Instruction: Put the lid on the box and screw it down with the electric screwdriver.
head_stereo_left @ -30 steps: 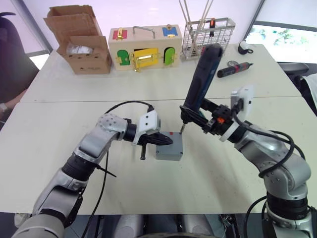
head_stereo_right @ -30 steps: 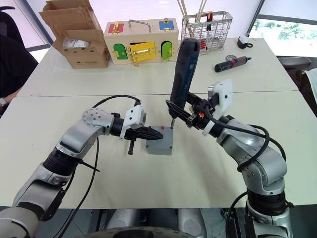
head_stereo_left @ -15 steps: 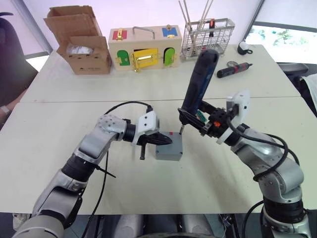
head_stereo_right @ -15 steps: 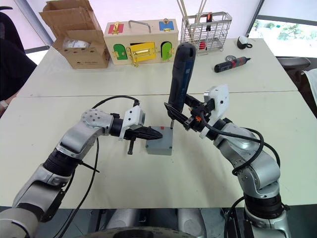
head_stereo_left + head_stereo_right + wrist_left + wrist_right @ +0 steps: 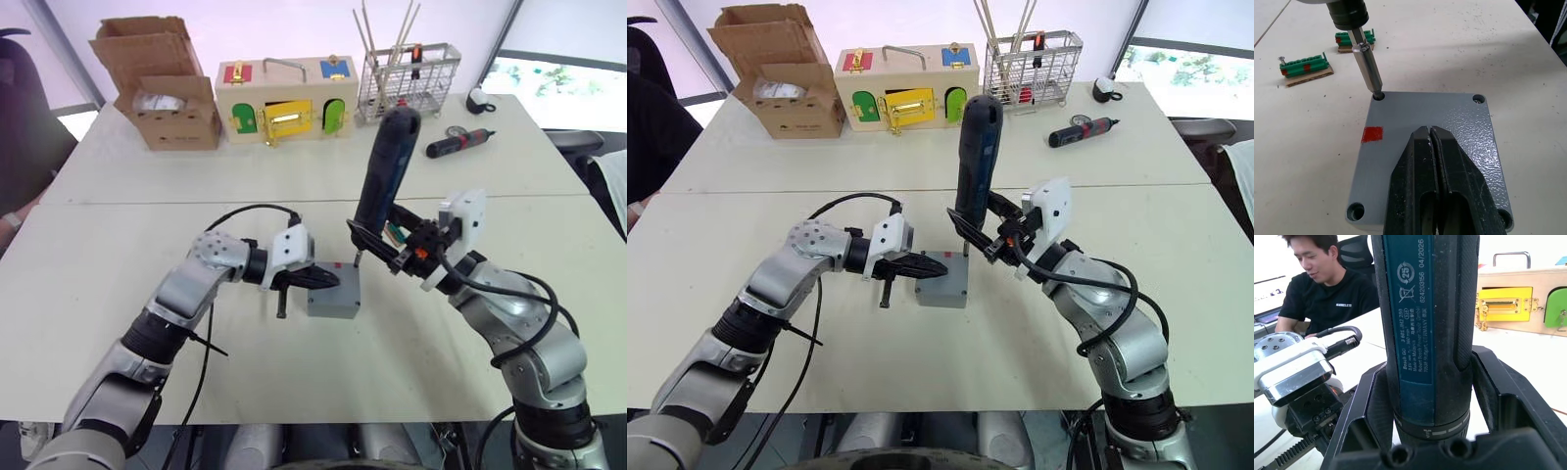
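The left gripper (image 5: 1431, 147) had its fingers pressed together, resting flat on the lid (image 5: 1449, 122), which sat on the box (image 5: 334, 292). The right gripper (image 5: 384, 238) clamped the electric screwdriver (image 5: 382, 176), its bit in a corner screw hole. All stood on a white table (image 5: 118, 245), a person (image 5: 1317, 279) seated beyond. Both forearms reached inward. Since a second ago the screwdriver stood more upright.

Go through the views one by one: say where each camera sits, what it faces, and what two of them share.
Eye views: on the head, looking down over both arms at the lid.
Left wrist view: along the left gripper, shut and pressing on the lid.
Right wrist view: along the right gripper, shut on the electric screwdriver.
Shared: the screwdriver's bit in a corner hole appears in left wrist and eye views.
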